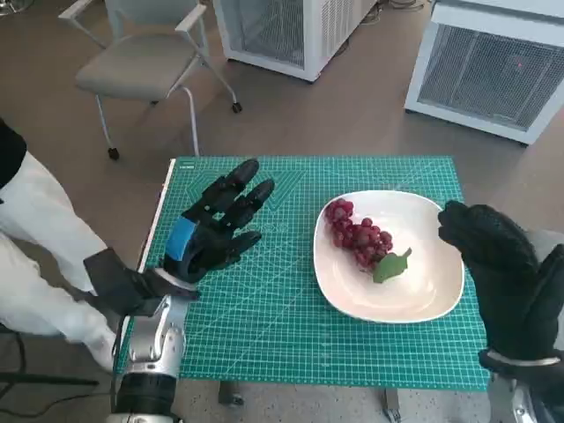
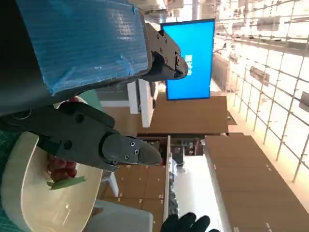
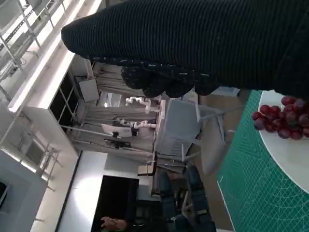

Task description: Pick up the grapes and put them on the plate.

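Left hand: above the mat's left half, fingers spread, holding nothing
Mat: green, gridded, covering the tabletop
Grapes: red bunch with a green leaf, lying on the plate, toward its left side
Plate: white, on the mat's right half
Right hand: gloved, raised beside the plate's right rim, holding nothing, fingers held together

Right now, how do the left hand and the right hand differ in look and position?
The left hand is bare black with blue tape on its back; the right hand wears a black knitted glove. The left hand hovers over the green mat, apart from the plate; the right hand is at the plate's edge. Neither holds anything: the grapes lie on the plate.
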`<control>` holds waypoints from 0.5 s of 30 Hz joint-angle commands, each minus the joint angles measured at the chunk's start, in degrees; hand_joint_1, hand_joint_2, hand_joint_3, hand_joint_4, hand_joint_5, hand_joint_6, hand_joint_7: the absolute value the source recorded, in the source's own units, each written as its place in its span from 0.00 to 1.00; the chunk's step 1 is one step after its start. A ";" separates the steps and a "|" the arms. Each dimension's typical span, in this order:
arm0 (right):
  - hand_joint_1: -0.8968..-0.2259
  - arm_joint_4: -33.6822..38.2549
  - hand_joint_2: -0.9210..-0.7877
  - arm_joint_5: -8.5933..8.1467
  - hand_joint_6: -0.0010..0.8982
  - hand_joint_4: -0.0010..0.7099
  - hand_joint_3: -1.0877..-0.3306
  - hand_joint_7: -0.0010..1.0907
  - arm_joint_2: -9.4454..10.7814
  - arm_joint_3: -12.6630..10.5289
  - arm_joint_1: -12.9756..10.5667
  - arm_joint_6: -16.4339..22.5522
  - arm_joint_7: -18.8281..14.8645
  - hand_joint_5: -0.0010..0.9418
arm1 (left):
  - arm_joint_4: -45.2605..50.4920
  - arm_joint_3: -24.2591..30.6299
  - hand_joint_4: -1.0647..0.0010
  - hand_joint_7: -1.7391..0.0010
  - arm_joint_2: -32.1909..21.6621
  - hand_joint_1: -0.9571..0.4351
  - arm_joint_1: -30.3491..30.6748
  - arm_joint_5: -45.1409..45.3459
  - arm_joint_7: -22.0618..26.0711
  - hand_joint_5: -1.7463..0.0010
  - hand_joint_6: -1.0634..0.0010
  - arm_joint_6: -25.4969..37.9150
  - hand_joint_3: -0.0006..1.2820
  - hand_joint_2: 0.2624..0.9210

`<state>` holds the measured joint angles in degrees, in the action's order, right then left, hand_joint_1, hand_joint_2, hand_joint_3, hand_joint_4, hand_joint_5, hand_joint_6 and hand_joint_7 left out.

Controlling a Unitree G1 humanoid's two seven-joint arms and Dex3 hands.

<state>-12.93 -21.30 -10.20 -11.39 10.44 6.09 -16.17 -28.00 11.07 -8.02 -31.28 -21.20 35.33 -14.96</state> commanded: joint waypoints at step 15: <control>0.85 2.04 0.00 -0.98 0.28 0.64 0.64 0.94 -0.64 -0.25 0.27 -0.57 -1.50 0.92 | 0.08 -0.55 0.64 1.00 -0.22 0.40 1.38 0.47 0.47 0.99 0.61 -1.70 0.12 1.00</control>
<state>-11.88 -21.93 -10.45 -11.44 10.91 6.09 -17.14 -27.87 10.85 -8.10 -30.45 -20.95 35.40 -15.92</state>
